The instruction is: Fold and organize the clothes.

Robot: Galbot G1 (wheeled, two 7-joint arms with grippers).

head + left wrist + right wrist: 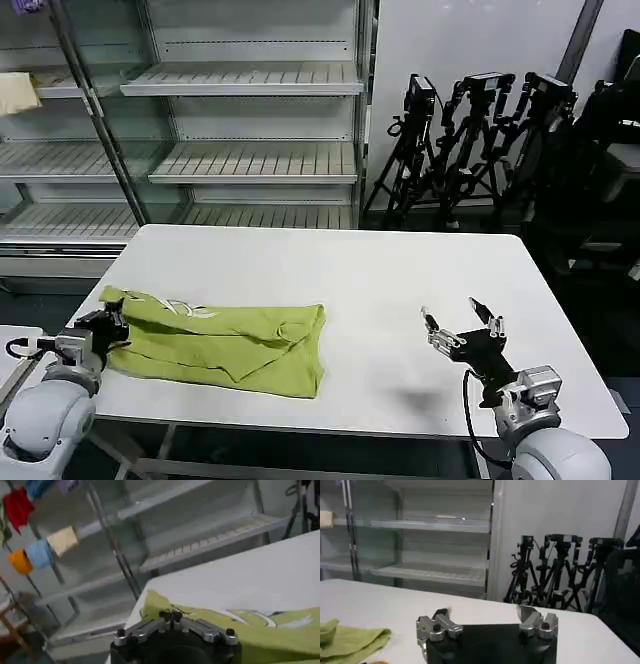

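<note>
The lime yellow-green shirt lies folded into a long band on the left part of the white table, with a pale print near its far left end. My left gripper sits at that left end, at the table's left edge. In the left wrist view its fingertips are pressed together at the shirt's edge. My right gripper hovers open over bare table to the right of the shirt, well apart from it. In the right wrist view the right gripper holds nothing, and the shirt's right end shows off to one side.
Metal shelving stands behind the table, with a pale cream cloth on a left shelf. Black tripods cluster at the back right. Coloured cloths hang on a rack beyond the table's left end. A dark chair stands far right.
</note>
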